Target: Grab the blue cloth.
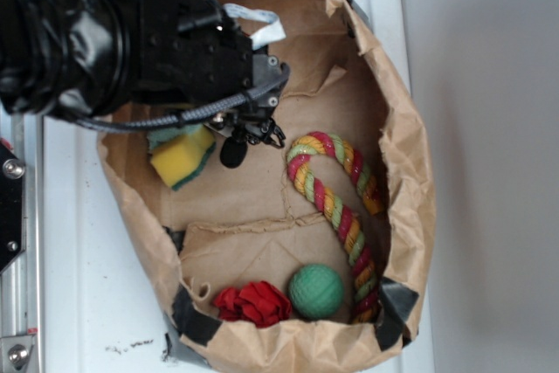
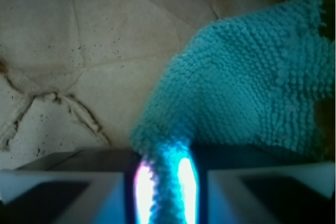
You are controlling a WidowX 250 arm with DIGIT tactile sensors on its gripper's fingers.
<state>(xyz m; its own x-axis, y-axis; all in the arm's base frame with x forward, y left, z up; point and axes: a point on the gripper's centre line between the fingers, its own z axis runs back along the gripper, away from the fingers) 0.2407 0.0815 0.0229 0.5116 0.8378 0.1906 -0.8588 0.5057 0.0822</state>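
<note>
In the wrist view the blue cloth (image 2: 247, 77) is a fuzzy teal terry cloth that spreads up and to the right over brown paper. A gathered fold of it runs down between my two fingers. My gripper (image 2: 164, 182) is shut on that fold. From the exterior view, my gripper (image 1: 249, 133) points down into the upper left of the paper bag, and the black arm hides most of the cloth. Only a teal scrap (image 1: 162, 137) shows beside the sponge.
A yellow sponge (image 1: 181, 157) with a green edge lies just left of the gripper. A red, yellow and green rope toy (image 1: 341, 207) curves along the right. A green ball (image 1: 315, 291) and a red fabric bundle (image 1: 254, 302) sit at the bottom. The crumpled bag wall (image 1: 410, 172) rings everything.
</note>
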